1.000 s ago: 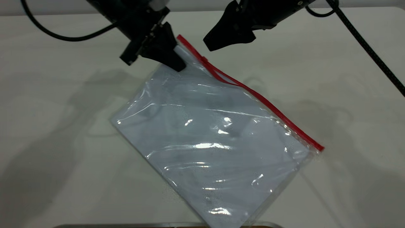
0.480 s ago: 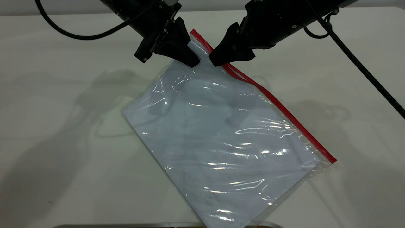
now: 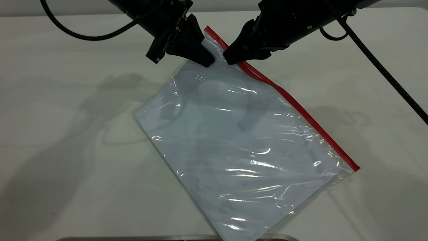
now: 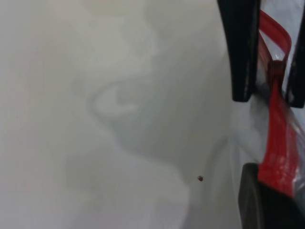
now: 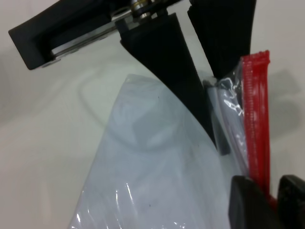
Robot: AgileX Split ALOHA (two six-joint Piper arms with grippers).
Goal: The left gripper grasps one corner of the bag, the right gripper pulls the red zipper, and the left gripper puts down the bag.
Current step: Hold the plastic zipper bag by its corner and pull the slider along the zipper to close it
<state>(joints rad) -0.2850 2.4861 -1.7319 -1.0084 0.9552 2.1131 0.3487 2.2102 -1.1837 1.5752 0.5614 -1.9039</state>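
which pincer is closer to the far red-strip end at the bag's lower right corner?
Right, slightly. The right pincer is on the thin red plastic zipper strip near its top; the left pincer grips the clear plastic bag beside it.

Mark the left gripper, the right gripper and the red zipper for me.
left gripper (image 3: 210, 62): exterior view, at its fingertips, pinching the bag's raised top corner.
right gripper (image 3: 229, 60): exterior view, at its fingertips, on the zipper near that corner.
red zipper (image 3: 306, 115): exterior view, mid-length of the strip along the bag's edge.
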